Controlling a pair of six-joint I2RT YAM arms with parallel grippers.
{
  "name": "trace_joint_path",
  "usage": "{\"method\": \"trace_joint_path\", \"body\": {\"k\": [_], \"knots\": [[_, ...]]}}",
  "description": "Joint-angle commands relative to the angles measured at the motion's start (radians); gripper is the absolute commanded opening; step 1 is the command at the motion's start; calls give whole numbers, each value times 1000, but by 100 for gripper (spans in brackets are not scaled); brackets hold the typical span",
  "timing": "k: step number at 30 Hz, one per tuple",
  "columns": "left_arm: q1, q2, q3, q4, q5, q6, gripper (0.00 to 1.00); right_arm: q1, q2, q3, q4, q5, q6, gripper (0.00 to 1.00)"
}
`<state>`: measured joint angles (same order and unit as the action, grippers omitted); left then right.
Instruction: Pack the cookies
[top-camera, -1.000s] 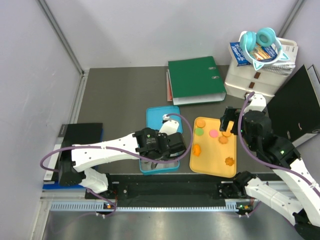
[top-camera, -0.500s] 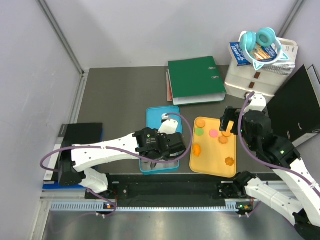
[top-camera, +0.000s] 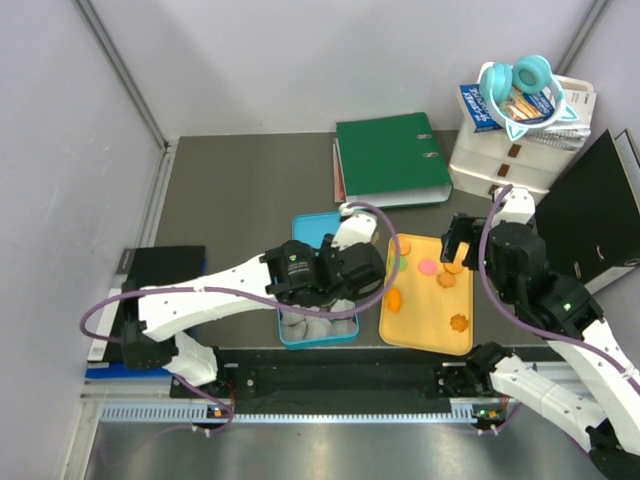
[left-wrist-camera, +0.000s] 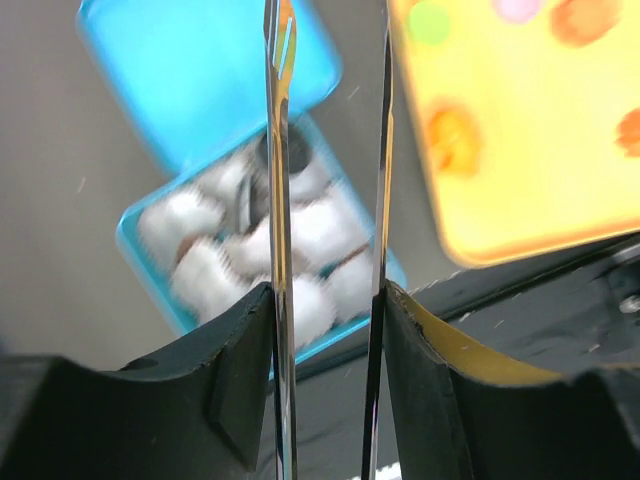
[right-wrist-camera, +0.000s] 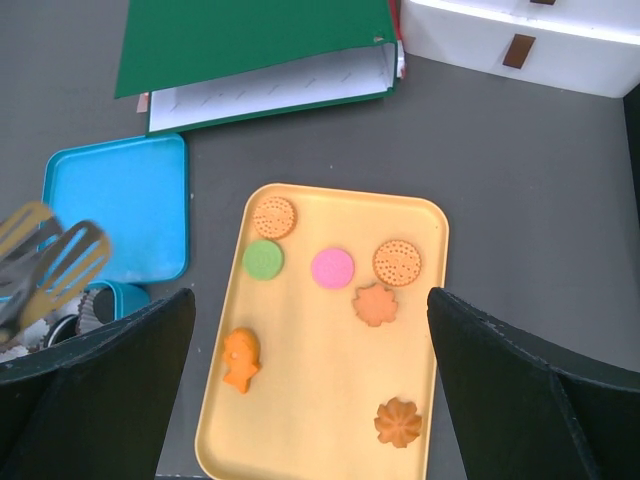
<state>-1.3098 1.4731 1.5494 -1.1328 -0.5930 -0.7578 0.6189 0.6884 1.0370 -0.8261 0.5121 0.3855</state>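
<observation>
Left pincer (left-wrist-camera: 332, 150), half-open and empty, has swung off the blue box (top-camera: 318, 341) toward the cookies (right-wrist-camera: 331, 268) on its right; right pincer (top-camera: 452, 243) stays wide open, empty.

The left gripper (left-wrist-camera: 331, 60) has lifted away from the near half of the blue plastic box (top-camera: 318, 343) and shifted toward the far right of the bench (top-camera: 250, 190), closer to the left edge of the flat yellow-orange tray (top-camera: 430, 335). White crinkled paper liners (top-camera: 312, 326) at the box's near end are now uncovered. The arm's purple cable (top-camera: 372, 214) arcs farther back.
</observation>
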Motion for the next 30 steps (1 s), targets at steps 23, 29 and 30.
{"method": "trace_joint_path", "body": {"k": [23,29,30], "knots": [[75,598,383,395,282,319,51,8,-73,38,-48,57,-19,99],[70,596,431,422,352,314,52,8,-67,34,-30,57,-19,99],[70,599,436,423,361,314,52,8,-67,35,-28,58,-17,99]]}}
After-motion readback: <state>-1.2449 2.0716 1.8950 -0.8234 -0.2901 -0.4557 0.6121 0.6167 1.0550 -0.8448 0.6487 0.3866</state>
